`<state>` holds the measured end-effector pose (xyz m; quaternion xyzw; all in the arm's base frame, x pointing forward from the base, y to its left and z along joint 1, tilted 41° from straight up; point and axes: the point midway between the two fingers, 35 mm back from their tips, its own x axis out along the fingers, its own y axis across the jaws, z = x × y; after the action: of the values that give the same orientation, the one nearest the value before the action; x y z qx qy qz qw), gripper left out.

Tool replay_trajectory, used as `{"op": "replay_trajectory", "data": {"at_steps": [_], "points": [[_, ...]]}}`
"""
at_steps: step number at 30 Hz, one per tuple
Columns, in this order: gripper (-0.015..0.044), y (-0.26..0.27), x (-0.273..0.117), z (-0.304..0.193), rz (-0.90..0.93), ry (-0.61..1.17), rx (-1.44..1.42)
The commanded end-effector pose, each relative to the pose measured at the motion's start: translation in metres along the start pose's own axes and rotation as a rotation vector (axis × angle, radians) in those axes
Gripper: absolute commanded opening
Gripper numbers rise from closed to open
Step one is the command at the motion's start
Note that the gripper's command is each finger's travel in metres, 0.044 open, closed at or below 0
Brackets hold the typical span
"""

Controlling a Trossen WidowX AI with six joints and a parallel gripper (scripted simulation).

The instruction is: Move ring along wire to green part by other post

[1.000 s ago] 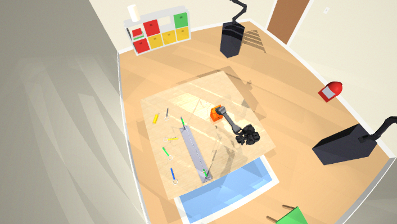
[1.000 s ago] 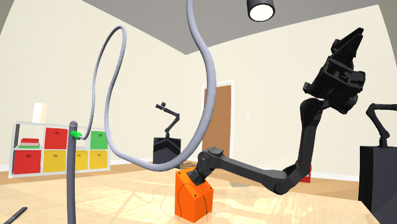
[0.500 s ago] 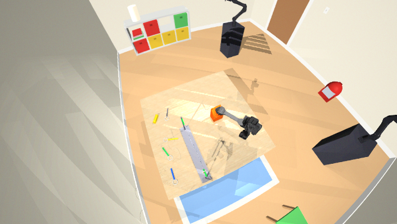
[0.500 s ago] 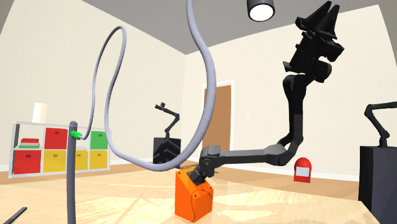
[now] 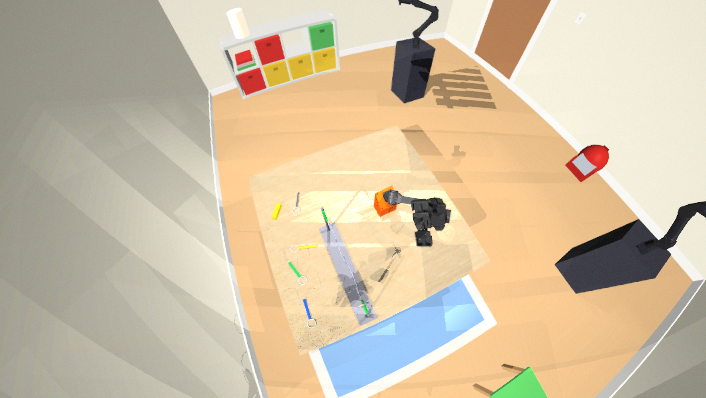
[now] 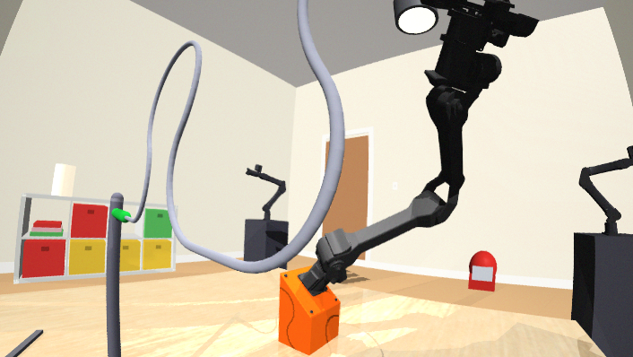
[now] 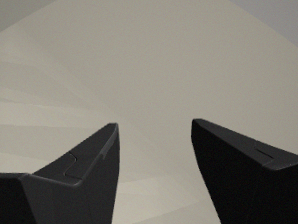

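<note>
The grey wire (image 6: 335, 134) loops high between two posts. One green part (image 5: 325, 216) (image 6: 121, 215) is beside the far post (image 6: 114, 278). The other green part (image 5: 365, 307) is at the near end of the pale base strip (image 5: 340, 255). A tiny pale shape there may be the ring. The orange handle cannot be made out, and that end is outside the exterior view. My gripper (image 7: 154, 131) is partly open, with nothing between its fingers. It is raised high, to the right of the wire in the exterior view, away from the near green part.
The orange base block (image 5: 384, 204) (image 6: 309, 314) carries my arm. Loose on the table (image 5: 350, 160) lie a yellow bar (image 5: 276, 211), a grey-handled ring tool (image 5: 298, 200), a yellow handle (image 5: 308, 246), a green handle (image 5: 295, 269) and a blue handle (image 5: 307, 309).
</note>
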<state>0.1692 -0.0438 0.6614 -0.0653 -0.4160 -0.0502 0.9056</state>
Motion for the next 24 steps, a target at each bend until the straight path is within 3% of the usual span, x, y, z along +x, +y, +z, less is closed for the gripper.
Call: {"op": "replay_trajectory", "data": {"at_steps": [1,12,24], "points": [[0.0160,0.001,0.016,-0.024,-0.019,0.026,0.142],[0.0160,0.046,0.049,-0.103,-0.031,0.185,0.457],[0.0160,0.153,0.055,-0.175,-0.001,0.422,0.697]]}}
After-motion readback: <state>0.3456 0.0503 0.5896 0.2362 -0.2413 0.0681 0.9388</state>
